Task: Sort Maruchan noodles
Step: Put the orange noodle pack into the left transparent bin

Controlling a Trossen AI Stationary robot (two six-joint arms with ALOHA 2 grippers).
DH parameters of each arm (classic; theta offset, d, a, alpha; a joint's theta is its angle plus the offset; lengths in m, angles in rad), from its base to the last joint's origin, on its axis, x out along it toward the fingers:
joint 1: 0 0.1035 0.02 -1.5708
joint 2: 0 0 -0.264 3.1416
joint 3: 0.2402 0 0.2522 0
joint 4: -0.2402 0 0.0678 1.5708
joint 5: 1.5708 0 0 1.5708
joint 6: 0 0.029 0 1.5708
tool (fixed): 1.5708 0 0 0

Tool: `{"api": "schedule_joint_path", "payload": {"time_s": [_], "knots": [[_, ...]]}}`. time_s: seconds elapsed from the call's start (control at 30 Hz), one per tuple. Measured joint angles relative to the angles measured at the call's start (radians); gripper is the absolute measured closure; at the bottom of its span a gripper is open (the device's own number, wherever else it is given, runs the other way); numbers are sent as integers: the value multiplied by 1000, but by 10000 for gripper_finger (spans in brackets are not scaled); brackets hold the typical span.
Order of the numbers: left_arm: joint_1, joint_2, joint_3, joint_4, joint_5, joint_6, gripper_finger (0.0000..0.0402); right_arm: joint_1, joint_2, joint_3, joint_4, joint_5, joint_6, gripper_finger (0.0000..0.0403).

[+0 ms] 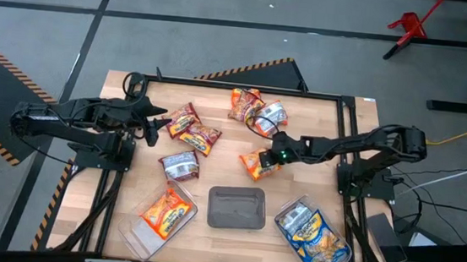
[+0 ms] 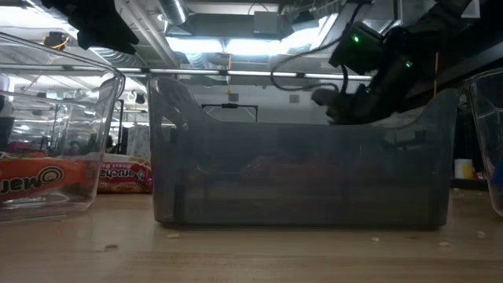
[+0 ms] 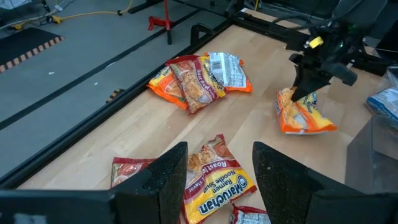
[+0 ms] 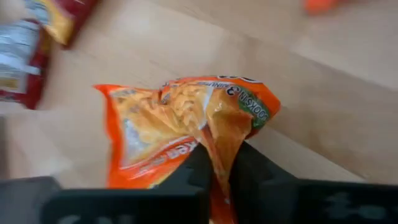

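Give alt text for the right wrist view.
The right claw is shut on a crinkled edge of an orange noodle packet, pinching it above the wooden table. A dark red packet lies blurred at one corner of the frame.

Orange crinkly noodle packet: its lower part is hidden behind the right gripper's dark fingers in the right wrist view; the print is blurred there.
Dark red packets beside it: cut off by the picture's edge and out of focus.
Smoky grey plastic tray: in the low view it covers most of the table behind; a reddish shape shows through its wall, too dim to tell what it is.
Left gripper: its fingertips hide part of an orange-and-red packet below them.
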State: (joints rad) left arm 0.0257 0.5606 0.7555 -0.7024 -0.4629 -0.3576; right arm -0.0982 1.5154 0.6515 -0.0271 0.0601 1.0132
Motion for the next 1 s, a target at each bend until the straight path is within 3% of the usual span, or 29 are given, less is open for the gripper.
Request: {"api": "schedule_joint_path", "payload": {"time_s": [0.37, 0.57, 0.77, 1.0], "knots": [[0, 0, 0, 0, 0, 0, 227, -22, -2, 281, -22, -26, -193, 399], [-1, 0, 0, 0, -26, 0, 227, 21, 26, 471, -25, -42, -278, 400], [0, 0, 0, 0, -56, 1, 227, 125, 158, 693, -26, -68, -370, 401], [0, 0, 0, -1, -59, 1, 227, 216, 407, 983, -30, -194, -451, 401]]}}
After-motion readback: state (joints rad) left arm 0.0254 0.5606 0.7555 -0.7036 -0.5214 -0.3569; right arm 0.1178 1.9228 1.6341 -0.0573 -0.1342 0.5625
